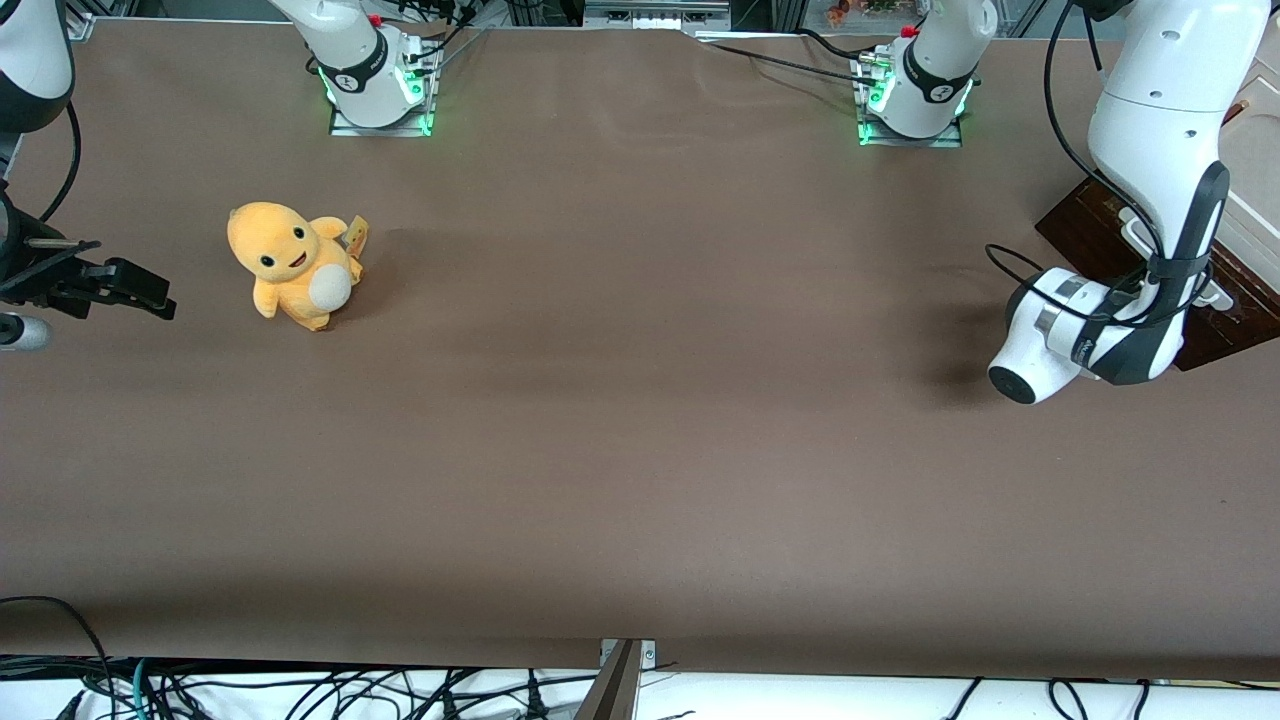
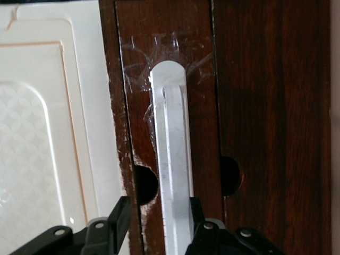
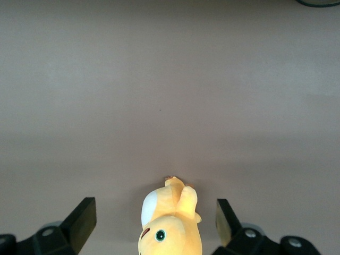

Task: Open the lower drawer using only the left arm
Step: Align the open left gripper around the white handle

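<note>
- Left arm stood at its own end of the counter, wrist bent down over the dark wooden cabinet at the counter's edge.
- Pincer sat at the drawer's front; in the front view it was hidden under the wrist.
- Wrist view: the pale bar handle ran between the two black fingers, one on each side. The right one looked close against the bar, but a clear gap showed at the left one, so no firm grip yet.
- Drawer appeared shut: front flush with the neighbouring dark panel, no tan floor showing.
- Cream panel lay beside the drawer front.
- Orange plush sat well apart, toward the parked arm's end.
- Step, as we judged it: grasp on the handle not yet closed, pull not yet begun.
- Next move, in our view: a firm clamp on the bar, then a straight pull away from the cabinet face, kept in line with the drawer's travel so the fingers don't slip off.
</note>
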`<action>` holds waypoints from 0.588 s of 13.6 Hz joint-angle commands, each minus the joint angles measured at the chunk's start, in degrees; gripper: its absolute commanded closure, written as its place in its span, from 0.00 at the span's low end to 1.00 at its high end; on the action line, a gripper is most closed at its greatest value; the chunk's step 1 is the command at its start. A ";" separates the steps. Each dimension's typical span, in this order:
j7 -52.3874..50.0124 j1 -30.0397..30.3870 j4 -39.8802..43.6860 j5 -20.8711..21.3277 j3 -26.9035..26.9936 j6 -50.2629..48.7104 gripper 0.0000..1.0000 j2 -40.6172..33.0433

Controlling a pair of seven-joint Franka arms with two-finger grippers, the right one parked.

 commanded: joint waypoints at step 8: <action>-2.78 1.34 -0.49 2.82 -0.23 -0.41 0.59 1.23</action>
